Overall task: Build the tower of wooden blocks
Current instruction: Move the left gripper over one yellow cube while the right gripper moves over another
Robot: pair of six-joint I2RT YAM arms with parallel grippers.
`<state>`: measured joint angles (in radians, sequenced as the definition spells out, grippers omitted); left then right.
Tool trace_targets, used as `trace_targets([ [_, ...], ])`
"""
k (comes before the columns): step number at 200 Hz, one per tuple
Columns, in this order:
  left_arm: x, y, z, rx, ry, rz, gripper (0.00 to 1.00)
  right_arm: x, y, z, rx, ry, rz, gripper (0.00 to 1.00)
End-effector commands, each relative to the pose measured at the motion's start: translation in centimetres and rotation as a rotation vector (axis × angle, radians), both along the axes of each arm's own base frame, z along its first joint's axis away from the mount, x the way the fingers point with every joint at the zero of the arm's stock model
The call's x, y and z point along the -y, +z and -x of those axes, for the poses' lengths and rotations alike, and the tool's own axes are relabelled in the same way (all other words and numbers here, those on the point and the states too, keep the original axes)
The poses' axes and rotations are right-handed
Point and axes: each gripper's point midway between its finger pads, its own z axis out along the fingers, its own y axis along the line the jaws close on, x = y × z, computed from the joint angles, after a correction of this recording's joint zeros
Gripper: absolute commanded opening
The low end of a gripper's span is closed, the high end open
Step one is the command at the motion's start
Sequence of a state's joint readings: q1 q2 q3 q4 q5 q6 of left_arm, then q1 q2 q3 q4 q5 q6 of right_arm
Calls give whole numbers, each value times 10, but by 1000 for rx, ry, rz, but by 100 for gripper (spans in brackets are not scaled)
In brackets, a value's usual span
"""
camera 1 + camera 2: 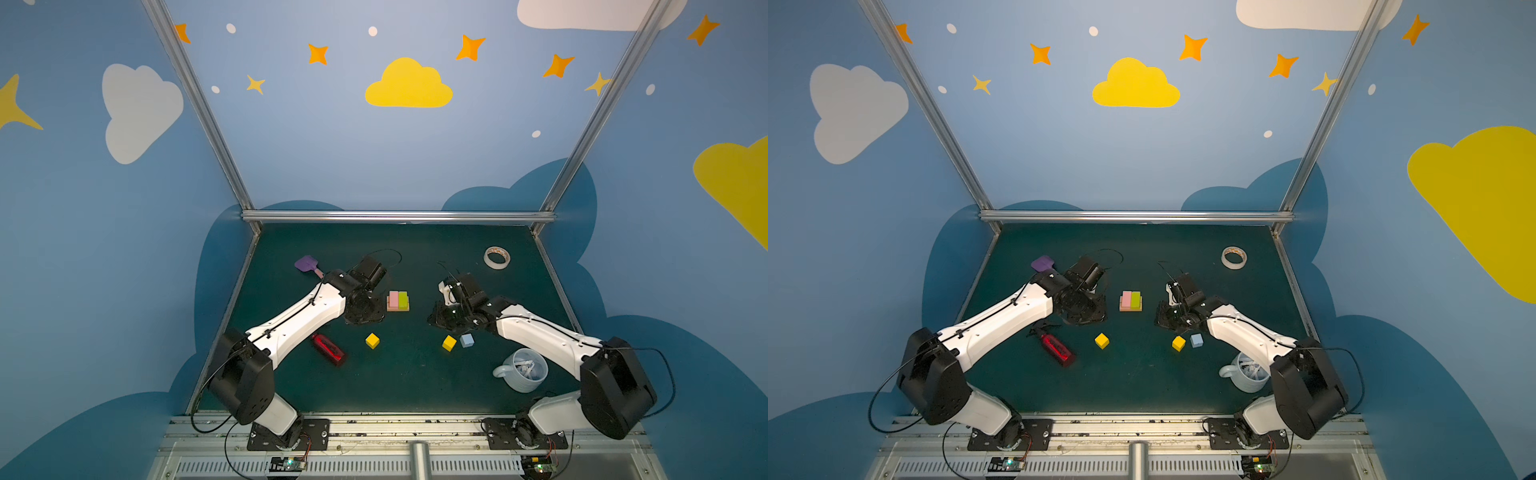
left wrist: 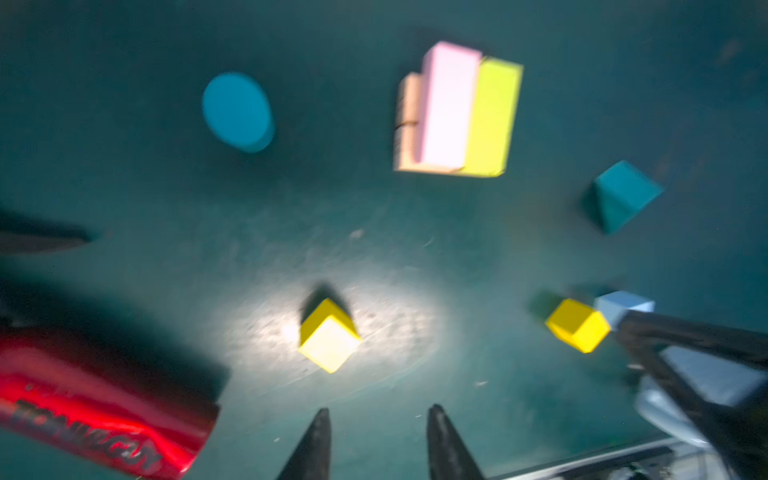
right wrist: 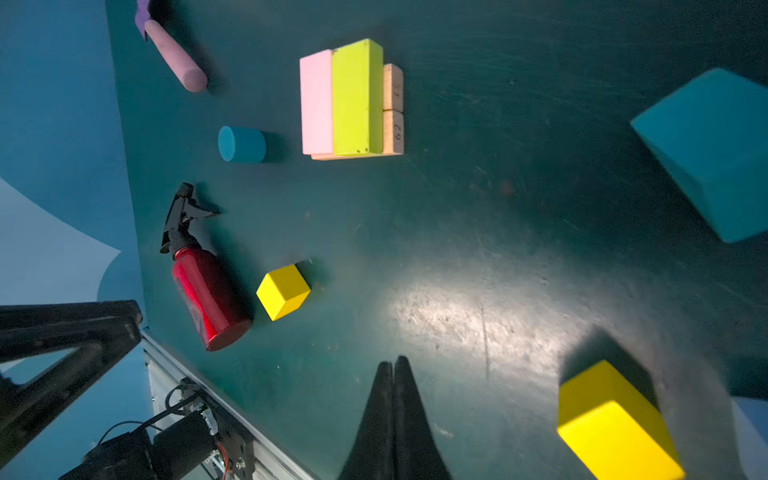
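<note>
The tower stands as two tan bars with a pink slab and a lime slab side by side on them, mid-table. One yellow cube lies nearer the front; a second yellow cube lies just left of the pale-blue cube. The teal cylinder and teal house-shape show only in the wrist views. My left gripper hovers left of the stack, open, nothing between its fingers. My right gripper hangs right of the stack, shut and empty.
A red bottle lies front left beside the left arm. A purple spatula lies back left, a tape roll back right, and a pale mug front right under the right arm.
</note>
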<state>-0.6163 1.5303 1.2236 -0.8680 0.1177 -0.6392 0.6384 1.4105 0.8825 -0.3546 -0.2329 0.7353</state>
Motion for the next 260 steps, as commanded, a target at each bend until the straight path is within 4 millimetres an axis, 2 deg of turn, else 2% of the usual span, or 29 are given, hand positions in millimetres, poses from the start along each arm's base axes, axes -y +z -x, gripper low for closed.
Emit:
trace_targets([
  [1, -12, -6, 9, -11, 81, -22, 50, 19, -7, 9, -3, -20, 69, 0],
  [41, -5, -18, 15, -34, 172, 32, 55, 25, -10, 12, -5, -32, 68, 0],
  [76, -14, -35, 19, -63, 277, 0, 58, 28, -9, 12, 9, -36, 61, 0],
  [105, -6, -46, 17, -86, 332, 48, 60, 31, -12, 12, 4, -40, 57, 0],
  [156, 0, -67, 10, -139, 333, -2, 60, 36, -13, 13, 13, -54, 40, 0],
  [208, 1, -89, 11, -208, 340, -68, 54, 53, -15, 17, 21, -103, 40, 1],
  [260, -2, -93, 13, -212, 314, -107, 46, 61, -17, 18, 13, -121, 38, 1],
])
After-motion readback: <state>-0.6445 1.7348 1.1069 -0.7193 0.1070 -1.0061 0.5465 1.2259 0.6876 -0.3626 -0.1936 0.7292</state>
